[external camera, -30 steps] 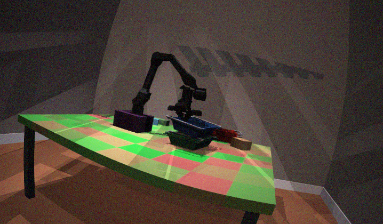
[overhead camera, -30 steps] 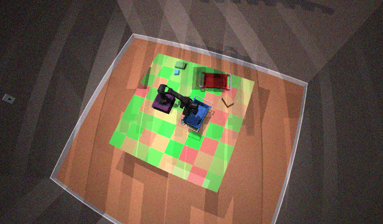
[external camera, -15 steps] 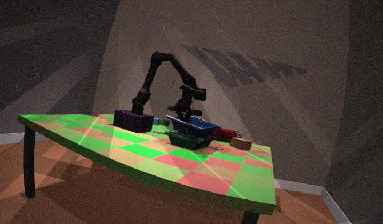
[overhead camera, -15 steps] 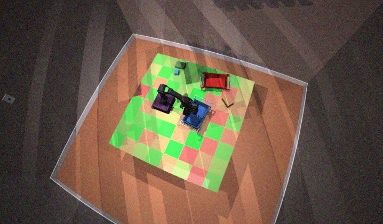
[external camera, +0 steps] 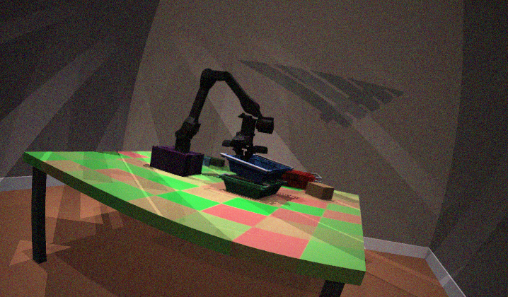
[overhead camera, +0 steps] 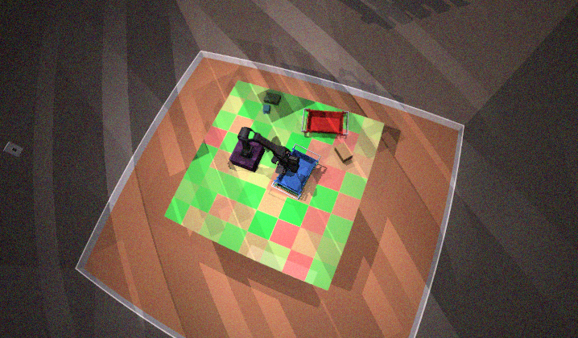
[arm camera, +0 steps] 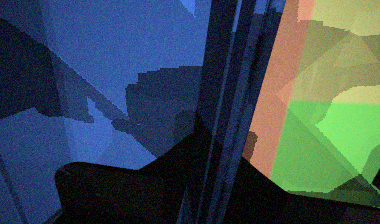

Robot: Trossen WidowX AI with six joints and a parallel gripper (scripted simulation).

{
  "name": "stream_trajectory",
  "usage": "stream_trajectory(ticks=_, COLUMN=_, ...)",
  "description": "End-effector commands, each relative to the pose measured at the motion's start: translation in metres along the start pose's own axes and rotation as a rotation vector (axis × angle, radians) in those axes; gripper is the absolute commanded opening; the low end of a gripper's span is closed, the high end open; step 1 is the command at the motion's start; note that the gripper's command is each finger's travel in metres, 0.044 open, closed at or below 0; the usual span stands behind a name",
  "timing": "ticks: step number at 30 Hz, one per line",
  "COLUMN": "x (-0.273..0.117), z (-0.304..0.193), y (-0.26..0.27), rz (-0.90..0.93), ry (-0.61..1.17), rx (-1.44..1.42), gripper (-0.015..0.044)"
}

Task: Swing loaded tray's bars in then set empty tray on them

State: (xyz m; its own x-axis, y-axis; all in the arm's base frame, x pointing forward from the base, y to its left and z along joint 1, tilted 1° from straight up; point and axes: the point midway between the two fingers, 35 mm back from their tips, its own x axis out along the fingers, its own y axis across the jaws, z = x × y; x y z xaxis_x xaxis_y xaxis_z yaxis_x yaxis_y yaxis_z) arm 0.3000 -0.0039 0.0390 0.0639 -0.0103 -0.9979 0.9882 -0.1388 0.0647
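Top view: a black jointed arm [overhead camera: 268, 143] [external camera: 236, 86] reaches from a purple box-shaped base [overhead camera: 241, 162] [external camera: 165, 160] to a blue plastic tray [overhead camera: 300, 178] [external camera: 245, 168] [arm camera: 156, 45], the landmark here. Thin pale bars [overhead camera: 307, 150] run along the ends of the blue tray. A green plastic tray [overhead camera: 285, 189] [external camera: 248, 189] shows only as a sliver under one end of it. Apart from the blue tray, on the checkered green, pink and tan desk [overhead camera: 263, 222] [external camera: 226, 210], stand a red plastic tray [overhead camera: 326, 121] [external camera: 299, 178], a brown rectangular block [overhead camera: 343, 152] [external camera: 320, 191], a dark green block [overhead camera: 272, 97] [external camera: 216, 161] and a small blue cube [overhead camera: 266, 109] [external camera: 206, 160].

Exterior view: the blue tray is above the green tray, with a narrow gap at its left end. It seems to lean down to the right; whether it touches anything below cannot be told. The black claw [external camera: 245, 155] [arm camera: 204, 141] is at the blue tray's near-arm side. The green tray is presumably the loaded one, but its blocks cannot be made out, nor whether its bars are swung in.

Wrist view: the claw is closed on the blue tray's side wall, with the tray's inside to the left and the desk to the right.

The carry over the load looks done. Left, by my judgement: level the blue tray, seat it on both bars, let go and back off.
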Motion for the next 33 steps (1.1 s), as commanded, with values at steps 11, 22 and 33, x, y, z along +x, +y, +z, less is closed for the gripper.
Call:
stream_trajectory(ticks=11, x=0.005, z=0.000, y=-0.005, rz=-0.026, ry=-0.001, rx=0.002, gripper=0.0000)
stream_trajectory(ticks=22, x=0.014, z=0.000, y=-0.007, rz=-0.026, ry=-0.001, rx=0.002, gripper=0.0000)
stream_trajectory(ticks=33, x=0.014, z=0.000, y=-0.007, rz=-0.026, ry=-0.001, rx=0.002, gripper=0.0000)
